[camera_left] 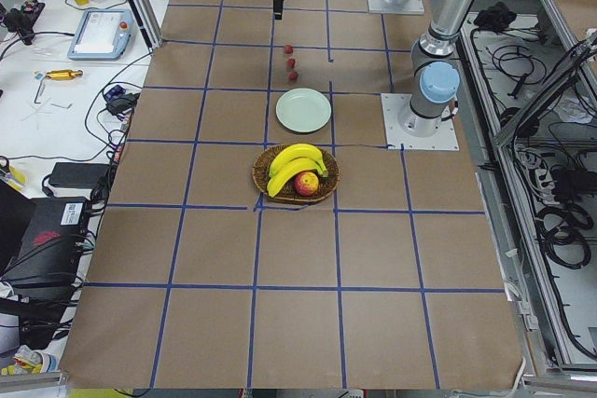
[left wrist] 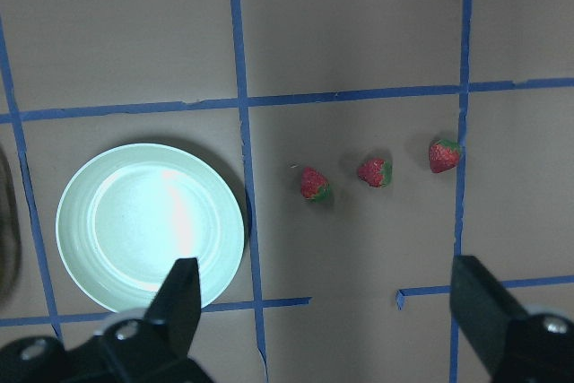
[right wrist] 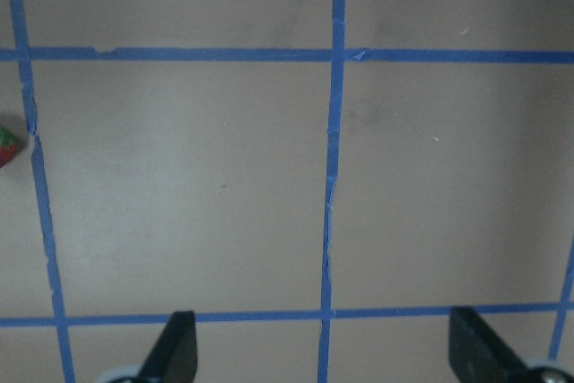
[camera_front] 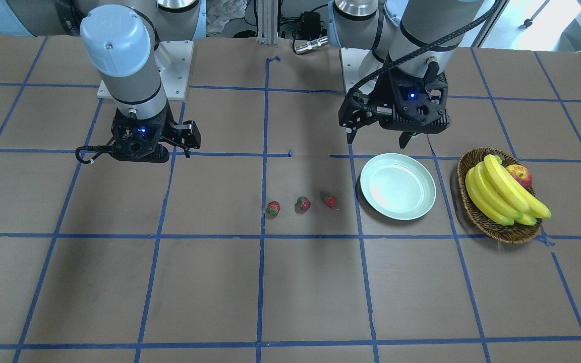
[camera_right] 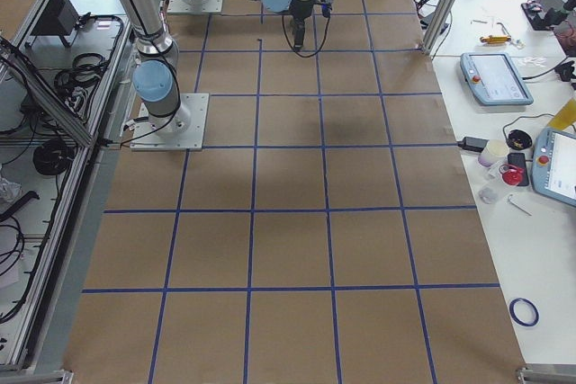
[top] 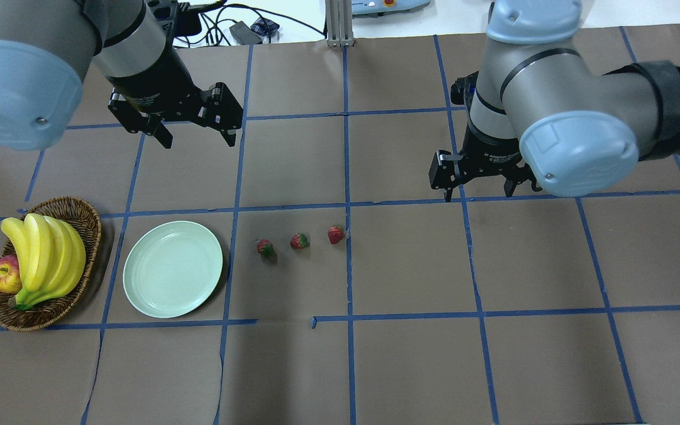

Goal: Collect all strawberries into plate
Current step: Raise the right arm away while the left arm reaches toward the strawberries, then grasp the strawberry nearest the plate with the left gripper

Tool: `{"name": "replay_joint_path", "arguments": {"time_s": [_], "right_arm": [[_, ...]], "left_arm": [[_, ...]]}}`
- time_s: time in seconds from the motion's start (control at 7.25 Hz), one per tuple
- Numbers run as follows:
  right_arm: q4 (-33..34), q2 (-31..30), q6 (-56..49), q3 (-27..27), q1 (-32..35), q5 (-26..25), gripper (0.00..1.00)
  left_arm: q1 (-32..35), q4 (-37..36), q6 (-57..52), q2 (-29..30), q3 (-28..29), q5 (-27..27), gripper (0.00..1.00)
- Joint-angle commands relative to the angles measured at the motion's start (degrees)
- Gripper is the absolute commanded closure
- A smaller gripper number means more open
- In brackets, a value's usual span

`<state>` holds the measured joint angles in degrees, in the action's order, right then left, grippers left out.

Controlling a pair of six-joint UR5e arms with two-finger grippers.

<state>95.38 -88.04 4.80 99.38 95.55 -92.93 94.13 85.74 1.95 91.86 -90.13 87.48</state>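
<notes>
On the bench (top: 411,366), the things lie in one line along its length. The basket (top: 95,236) sits nearest the left end and holds bananas (top: 45,260) and an apple (top: 3,276). The plate (top: 173,268) lies just beside it toward the right end, then three strawberries (top: 299,240) in a row, each apart. The left tool (top: 198,141) hangs near the plate, and the right tool (top: 477,196) hangs past the strawberries toward the right end.
</notes>
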Motion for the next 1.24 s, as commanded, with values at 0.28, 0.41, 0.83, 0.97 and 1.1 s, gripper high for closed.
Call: {"name": "replay_joint_path", "arguments": {"time_s": [0.28, 0.41, 0.83, 0.97, 1.1], "right_arm": [[-6.38, -1.26, 0.55, -9.46, -0.27, -0.49, 0.00], [-6.52, -1.78, 0.47, -9.99, -0.27, -0.06, 0.00], [-5.12, -1.26, 0.21, -10.25, 0.25, 2.05, 0.00], [-4.34, -1.26, -0.31, -10.25, 0.25, 2.05, 0.00], [-3.37, -1.26, -0.41, -9.91, 0.34, 2.14, 0.00]], "left_arm": [[0.09, -1.18, -0.02, 0.60, -1.44, 0.06, 0.00], [0.17, -2.32, -0.02, 0.95, -2.67, 0.15, 0.00], [1.92, -19.75, 0.59, 3.50, -18.26, 1.28, 0.00], [2.02, -26.26, 1.38, 4.89, -22.59, 1.38, 0.00], [2.11, -29.81, 1.82, 6.30, -25.15, 1.38, 0.00]]}}
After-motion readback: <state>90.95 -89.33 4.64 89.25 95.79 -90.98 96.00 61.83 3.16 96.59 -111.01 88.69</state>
